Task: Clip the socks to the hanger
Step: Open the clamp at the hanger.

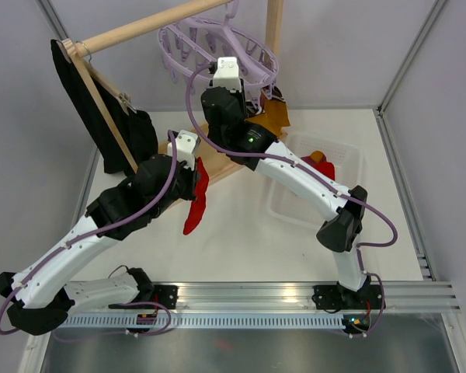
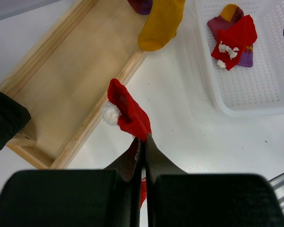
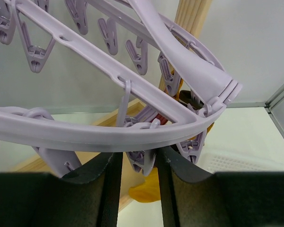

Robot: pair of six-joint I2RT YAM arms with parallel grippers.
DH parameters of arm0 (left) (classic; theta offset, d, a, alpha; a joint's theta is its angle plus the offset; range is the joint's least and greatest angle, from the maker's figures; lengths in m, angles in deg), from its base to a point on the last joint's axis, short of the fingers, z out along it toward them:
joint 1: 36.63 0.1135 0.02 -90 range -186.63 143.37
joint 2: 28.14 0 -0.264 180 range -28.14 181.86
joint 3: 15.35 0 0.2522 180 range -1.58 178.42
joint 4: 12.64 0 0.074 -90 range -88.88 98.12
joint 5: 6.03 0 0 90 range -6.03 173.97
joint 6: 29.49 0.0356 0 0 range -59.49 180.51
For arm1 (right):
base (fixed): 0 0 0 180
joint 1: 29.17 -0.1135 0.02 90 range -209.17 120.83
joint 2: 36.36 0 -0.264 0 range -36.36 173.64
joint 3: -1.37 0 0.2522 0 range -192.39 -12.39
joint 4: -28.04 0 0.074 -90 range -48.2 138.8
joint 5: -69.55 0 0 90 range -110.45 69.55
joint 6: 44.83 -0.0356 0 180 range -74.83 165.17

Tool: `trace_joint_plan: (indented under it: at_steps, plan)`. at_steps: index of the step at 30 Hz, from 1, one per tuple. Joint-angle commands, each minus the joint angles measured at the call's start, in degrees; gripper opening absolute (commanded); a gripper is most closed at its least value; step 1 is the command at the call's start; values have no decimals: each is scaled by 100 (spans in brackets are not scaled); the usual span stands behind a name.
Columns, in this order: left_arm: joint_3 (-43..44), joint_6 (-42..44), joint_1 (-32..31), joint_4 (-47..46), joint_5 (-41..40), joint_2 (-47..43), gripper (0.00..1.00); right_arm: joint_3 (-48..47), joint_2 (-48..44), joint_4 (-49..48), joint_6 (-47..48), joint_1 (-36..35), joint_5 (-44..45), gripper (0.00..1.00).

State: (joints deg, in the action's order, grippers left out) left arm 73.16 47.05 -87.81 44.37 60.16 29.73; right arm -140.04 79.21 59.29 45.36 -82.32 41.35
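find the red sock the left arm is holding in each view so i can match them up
Top external: the red sock hangs left of centre, under the left arm's wrist.
Left wrist: centre of the picture, pinched in the left end effector.
Right wrist: not in it.
Shared landmark: the hanging mustard sock.

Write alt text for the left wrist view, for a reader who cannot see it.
The left hand is shut on a red sock with a white pompom, beside a shallow wooden tray. A mustard sock shows at the top, and a white basket at right holds two more socks.
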Motion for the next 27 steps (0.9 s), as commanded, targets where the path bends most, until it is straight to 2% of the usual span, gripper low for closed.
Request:
trace_joint_plan:
  at_steps: [1, 6, 10, 19, 27]
  plan:
    - [199, 168, 11, -105, 61, -4, 2, -23, -341, 16, -220, -12, 34, 31]
    - [243, 80, 11, -272, 201, 84, 2, 214, -570, 201, -537, -20, -72, 27]
    - [295, -34, 11, -448, 289, 190, 2, 364, -790, 359, -748, -3, -186, 19]
    - [348, -263, 11, -1282, 263, 365, 2, 461, -1080, 1035, -1547, 304, -1310, 0]
    - [296, -254, 11, -2267, 272, 717, 2, 1014, -1537, 1054, -2040, 840, -2575, 0]
